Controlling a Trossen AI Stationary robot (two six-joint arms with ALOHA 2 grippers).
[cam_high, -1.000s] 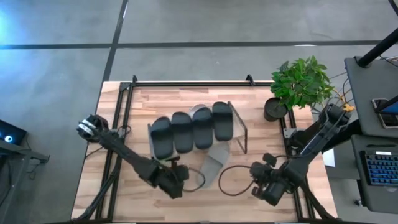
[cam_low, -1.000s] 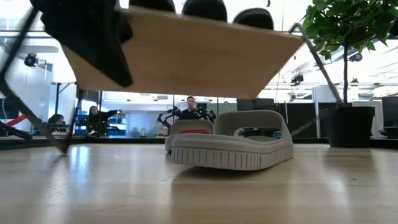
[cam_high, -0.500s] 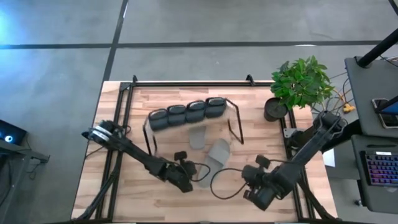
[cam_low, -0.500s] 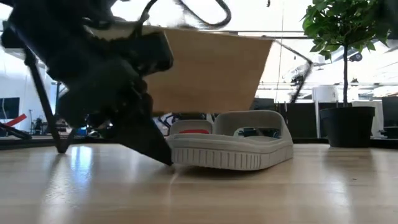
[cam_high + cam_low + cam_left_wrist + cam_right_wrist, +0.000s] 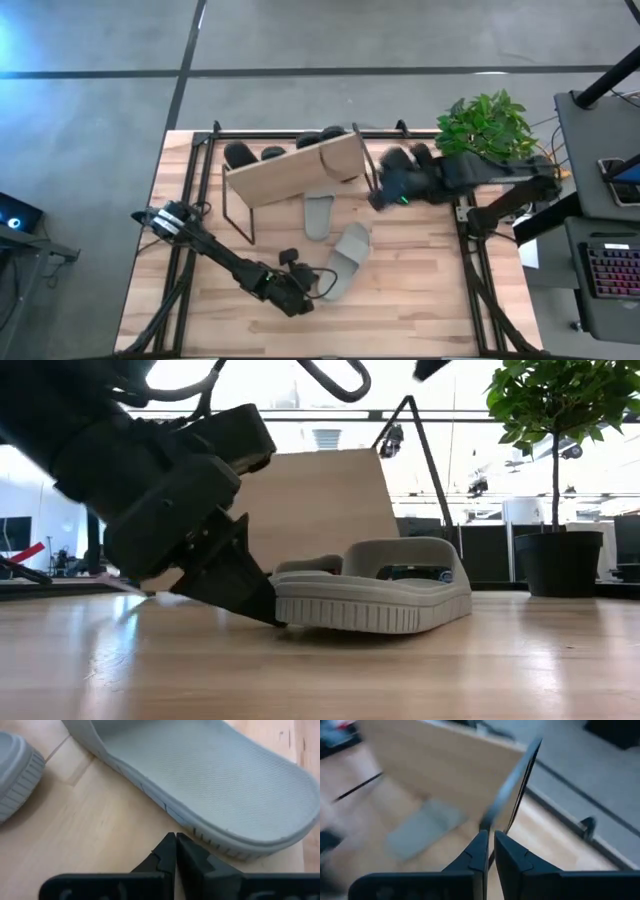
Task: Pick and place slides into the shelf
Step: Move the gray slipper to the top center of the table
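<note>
High view: the shelf (image 5: 300, 172) is tipped up on its rear side near the far edge of the surface (image 5: 420, 300), its wooden board standing steeply, with dark slides (image 5: 240, 155) spilled behind it along that edge. The right gripper (image 5: 378, 198) is at the shelf's right end, fingers pinched almost together at the black frame rod (image 5: 512, 785); whether it grips the rod cannot be told. Two light grey slides lie on the surface: one (image 5: 318, 215) just in front of the shelf, another (image 5: 345, 260) nearer the front edge. The left gripper (image 5: 312, 290), clenched with nothing between its fingers, touches the heel end of that nearer slide.
</note>
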